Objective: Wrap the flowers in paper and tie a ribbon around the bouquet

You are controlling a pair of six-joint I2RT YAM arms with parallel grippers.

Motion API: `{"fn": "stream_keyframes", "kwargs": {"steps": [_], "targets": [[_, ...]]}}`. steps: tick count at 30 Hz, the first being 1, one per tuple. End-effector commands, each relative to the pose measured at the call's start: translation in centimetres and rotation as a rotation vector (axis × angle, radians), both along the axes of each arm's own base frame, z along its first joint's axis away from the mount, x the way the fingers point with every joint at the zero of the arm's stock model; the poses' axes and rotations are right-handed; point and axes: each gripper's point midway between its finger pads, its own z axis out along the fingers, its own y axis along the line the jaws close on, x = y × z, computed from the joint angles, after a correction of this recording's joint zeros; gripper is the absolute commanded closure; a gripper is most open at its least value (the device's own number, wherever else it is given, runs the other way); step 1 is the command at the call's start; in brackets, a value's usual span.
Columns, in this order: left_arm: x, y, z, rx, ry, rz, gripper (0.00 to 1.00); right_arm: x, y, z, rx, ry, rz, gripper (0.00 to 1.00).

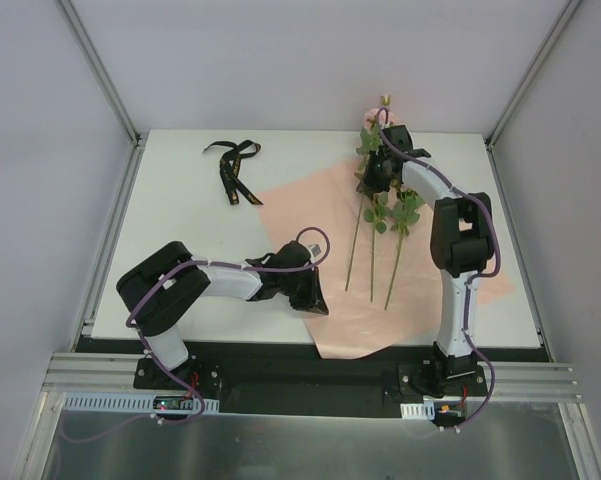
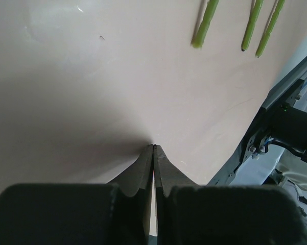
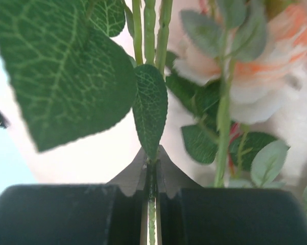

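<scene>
White table (image 1: 180,215), pink paper (image 1: 310,212) — flowers (image 1: 378,212) on it

table (image 1: 180,220): white | rail (image 1: 90,372): aluminium, near edge | walls (image 1: 280,60): grey

Bare table (image 1: 170,215) lay open left of the paper (image 1: 310,210); the ribbon (image 1: 234,172) barred its far end, while flowers (image 1: 380,212) and my right arm (image 1: 450,235) crowded the right.

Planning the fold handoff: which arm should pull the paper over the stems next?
Left. The left gripper is empty, just over the paper at its near-left edge, so it can likely drag that edge across. The right gripper is busy, clamped on the flowers by a stem.
</scene>
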Motion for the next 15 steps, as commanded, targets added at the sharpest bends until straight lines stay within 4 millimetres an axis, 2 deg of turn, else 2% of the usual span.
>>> {"fn": "stream_keyframes", "kwargs": {"steps": [1, 3, 7, 15], "targets": [[-2.1, 3.7, -3.4, 0.178, 0.053, 0.007, 1.00, 2.0, -1.9, -0.6, -0.085, 0.004, -0.070, 0.99], [-2.0, 3.6, -3.3, 0.175, 0.048, 0.007, 1.00, 2.1, -2.3, -0.6, -0.116, 0.022, -0.074, 0.99], [-1.8, 3.3, -3.0, 0.169, 0.041, 0.003, 1.00, 1.8, -3.4, -2.0, -0.164, 0.070, -0.105, 0.97], [-1.5, 3.2, -2.5, 0.158, 0.026, 0.007, 1.00, 0.9, -4.3, -4.3, -0.225, 0.146, -0.098, 0.85]]}}
